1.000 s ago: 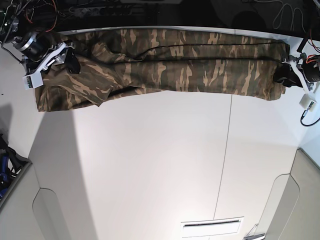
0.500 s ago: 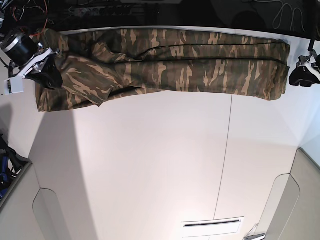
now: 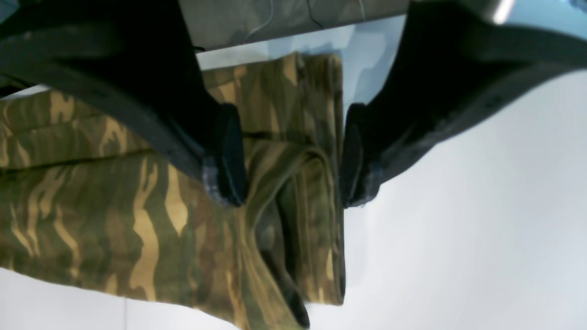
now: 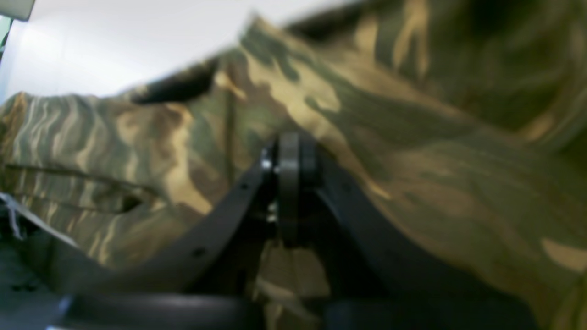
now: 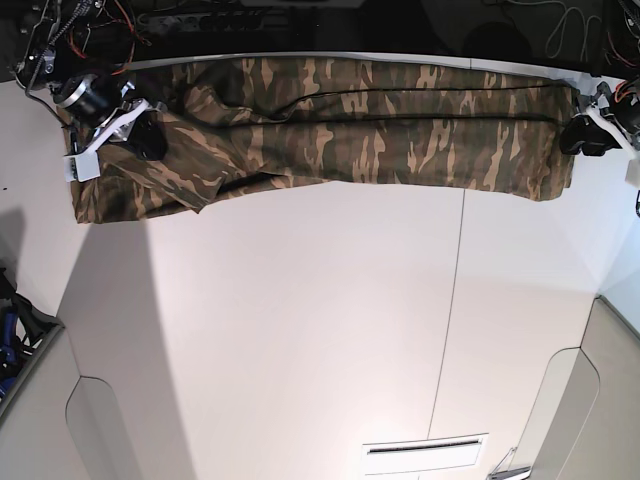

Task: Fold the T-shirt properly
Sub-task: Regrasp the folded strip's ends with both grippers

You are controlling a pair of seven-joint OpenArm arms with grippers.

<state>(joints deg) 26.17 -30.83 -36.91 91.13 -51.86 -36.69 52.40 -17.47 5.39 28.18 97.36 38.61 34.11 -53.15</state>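
The camouflage T-shirt [image 5: 350, 130] lies folded into a long strip along the table's far edge. My right gripper [image 5: 148, 140] is over the shirt's left end. In the right wrist view its fingers [image 4: 289, 183] are pressed together against the cloth [image 4: 412, 151], with no cloth visible between them. My left gripper [image 5: 577, 136] is at the shirt's right end. In the left wrist view it [image 3: 291, 156] is open, its pads [image 3: 227, 156] straddling the layered edge of the shirt [image 3: 137, 220] from above.
The white table [image 5: 320, 330] stretches toward the near side, with a seam line [image 5: 450, 320] running down it. Dark equipment and cables [image 5: 200, 25] line the far edge behind the shirt. Grey panels [image 5: 60, 420] stand at the near corners.
Both arms pulled outward, the left one off the shirt's right end, then came back. The right gripper is still over the left end. The left gripper is back at the right edge.
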